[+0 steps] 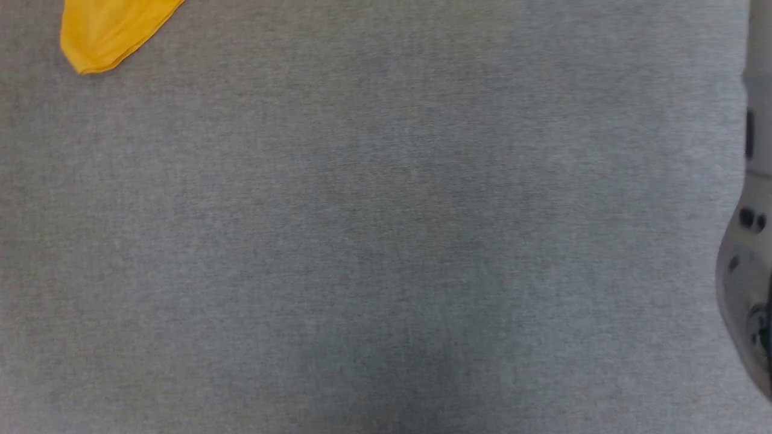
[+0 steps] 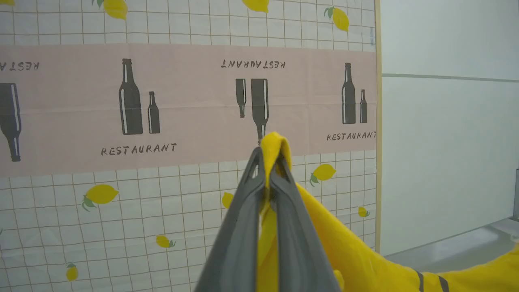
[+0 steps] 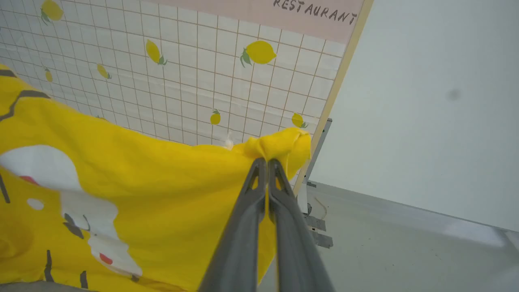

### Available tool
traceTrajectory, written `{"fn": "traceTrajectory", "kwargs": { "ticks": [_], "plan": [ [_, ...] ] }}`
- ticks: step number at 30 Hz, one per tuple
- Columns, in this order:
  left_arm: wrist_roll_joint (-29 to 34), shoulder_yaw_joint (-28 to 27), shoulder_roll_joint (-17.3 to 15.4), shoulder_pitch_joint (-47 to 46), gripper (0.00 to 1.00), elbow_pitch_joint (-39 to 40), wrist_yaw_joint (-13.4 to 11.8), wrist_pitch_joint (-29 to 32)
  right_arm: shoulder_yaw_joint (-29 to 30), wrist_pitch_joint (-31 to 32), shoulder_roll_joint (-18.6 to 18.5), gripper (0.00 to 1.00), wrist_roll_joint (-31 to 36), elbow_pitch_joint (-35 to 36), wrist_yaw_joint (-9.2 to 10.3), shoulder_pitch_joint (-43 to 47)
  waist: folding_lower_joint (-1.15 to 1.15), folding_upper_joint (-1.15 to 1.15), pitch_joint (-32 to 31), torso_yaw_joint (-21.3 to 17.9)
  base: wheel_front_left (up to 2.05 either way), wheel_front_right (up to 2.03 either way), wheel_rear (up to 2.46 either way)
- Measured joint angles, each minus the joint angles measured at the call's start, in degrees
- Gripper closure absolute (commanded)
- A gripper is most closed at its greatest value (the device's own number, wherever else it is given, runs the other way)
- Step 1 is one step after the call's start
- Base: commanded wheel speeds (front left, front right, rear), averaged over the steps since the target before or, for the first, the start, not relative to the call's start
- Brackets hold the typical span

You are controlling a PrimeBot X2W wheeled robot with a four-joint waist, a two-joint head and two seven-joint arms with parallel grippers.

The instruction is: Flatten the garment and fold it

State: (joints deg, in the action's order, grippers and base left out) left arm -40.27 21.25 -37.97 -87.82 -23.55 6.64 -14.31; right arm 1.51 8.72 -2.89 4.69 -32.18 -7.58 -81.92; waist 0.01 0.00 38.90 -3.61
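The mustard T-shirt (image 3: 162,190) hangs in the air, slung between the two arms. The left end effector (image 2: 269,162) is pinched tight on one bunched bit of its edge, and the right end effector (image 3: 267,162) on another. To lay it well, I'd spread the grips level until the cloth is taut, then lower it so the hanging end meets the grey counter (image 1: 386,241) first. Which edge is held is hard to tell. The head view cuts the shirt off at one yellow corner, and I can't say whether that corner touches the counter.
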Motion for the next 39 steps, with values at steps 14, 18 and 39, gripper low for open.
{"fn": "traceTrajectory", "kwargs": {
  "ticks": [14,18,39],
  "plan": [
    [-18.91,0.7,-15.39,39.38,1.0,21.28,0.59,0.03,4.27,16.61,-2.49,1.0,-11.92,32.05,0.0,35.04,-0.01,0.0,-6.1,2.85,0.0,0.0,0.0],
    [-22.62,-1.4,-17.14,52.28,1.0,26.76,-0.35,-0.14,8.27,21.0,-1.96,1.0,-16.18,41.44,-0.01,47.17,-0.02,0.0,-8.91,3.28,0.0,0.0,0.0],
    [-28.05,7.7,-13.74,91.75,1.0,35.29,-3.05,6.24,10.48,26.24,-0.24,1.0,-32.11,44.46,0.0,86.23,-0.02,0.0,-21.83,4.42,0.0,0.0,0.0]
  ]
}}
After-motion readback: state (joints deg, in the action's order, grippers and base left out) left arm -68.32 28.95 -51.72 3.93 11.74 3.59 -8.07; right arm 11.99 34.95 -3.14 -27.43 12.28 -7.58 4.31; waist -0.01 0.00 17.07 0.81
